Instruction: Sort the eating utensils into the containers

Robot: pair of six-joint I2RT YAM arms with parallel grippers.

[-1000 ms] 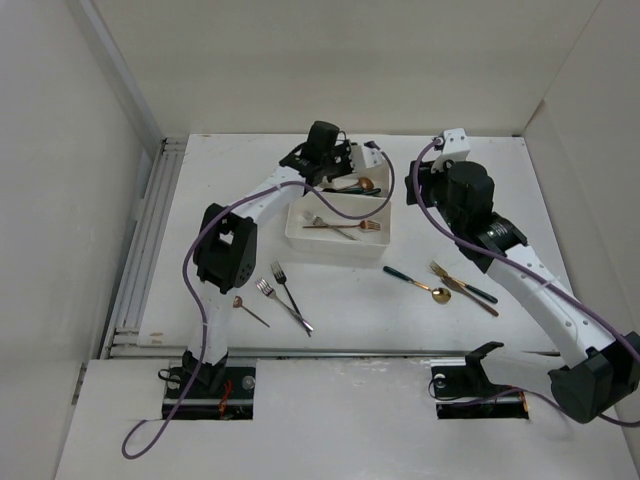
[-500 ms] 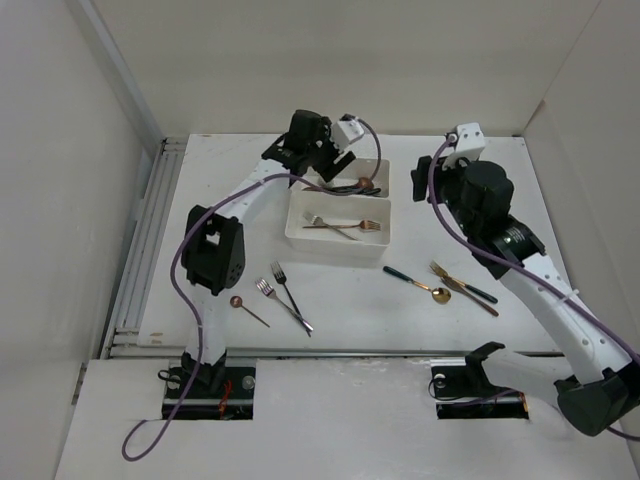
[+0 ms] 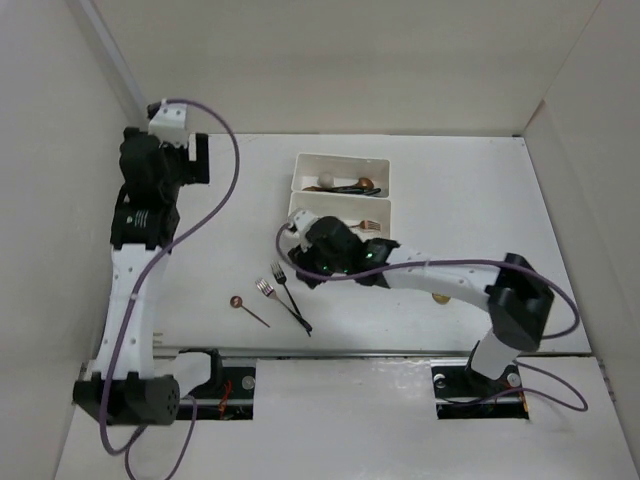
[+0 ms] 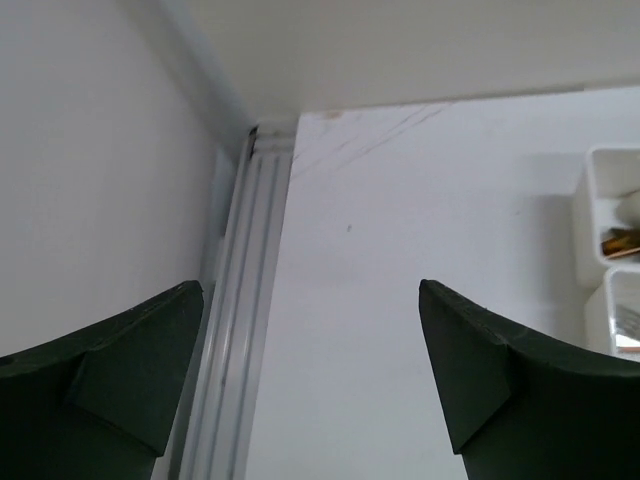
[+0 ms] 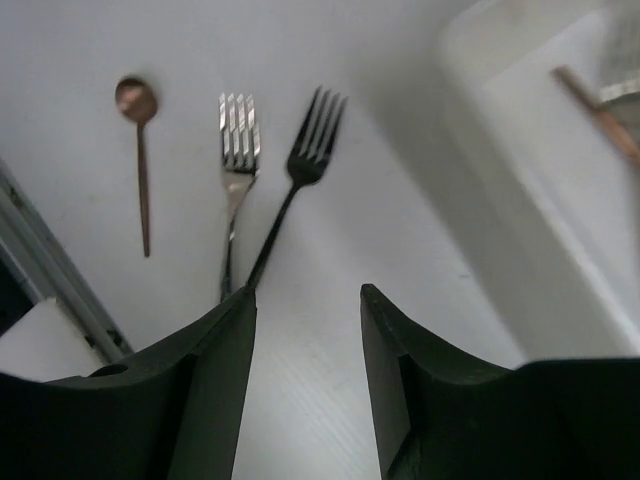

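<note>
Left gripper just swung away from the trays, spread and empty. Right gripper came over the forks, half-spread, holding nothing yet. Next pick incoming, I guess.

Illumination is bright, even and diffuse, coming from overhead. The white table shows only faint, soft-edged shadows beneath the arms. In the right wrist view the tray is blurred; the forks are sharper.
</note>
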